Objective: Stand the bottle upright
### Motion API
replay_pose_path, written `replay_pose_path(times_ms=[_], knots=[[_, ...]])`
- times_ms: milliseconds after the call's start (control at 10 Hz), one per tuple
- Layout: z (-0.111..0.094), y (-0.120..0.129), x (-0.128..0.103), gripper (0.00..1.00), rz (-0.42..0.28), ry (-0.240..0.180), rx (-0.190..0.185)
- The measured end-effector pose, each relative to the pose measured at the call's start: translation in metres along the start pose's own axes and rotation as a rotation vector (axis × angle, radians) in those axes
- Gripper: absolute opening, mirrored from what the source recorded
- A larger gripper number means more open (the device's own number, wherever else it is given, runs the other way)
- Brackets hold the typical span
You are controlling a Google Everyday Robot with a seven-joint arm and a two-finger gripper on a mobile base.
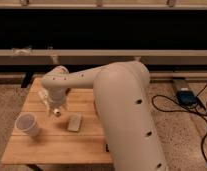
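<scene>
pincer (56, 111) over table (52, 150), grip unclear | bottle (43, 94) half behind arm (122, 105) | cup (27, 125), block (74, 122) nearby

White paper cup (28, 124), flat pale block (75, 122), wooden table (62, 146), floor cables (203, 131)

The arm (124, 115) fills the middle and right of the view, a thick cream-white limb with small dark holes along its side. It rises from the lower right, then narrows and reaches left to a rounded wrist joint (57, 82). From there the gripper (56, 109) points straight down, its tip low over the left half of the surface (57, 145)
</scene>
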Motion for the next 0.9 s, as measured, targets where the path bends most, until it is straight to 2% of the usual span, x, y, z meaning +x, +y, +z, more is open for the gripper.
replay_pose_path(times_ms=[300,600,900], knots=[[0.017,0.003,-0.009,0.65,-0.006,-0.008,0.01],[0.03,-0.013,-0.02,0.65,0.032,-0.026,0.045],[0.043,-0.013,-0.029,0.65,0.043,-0.04,0.062]])
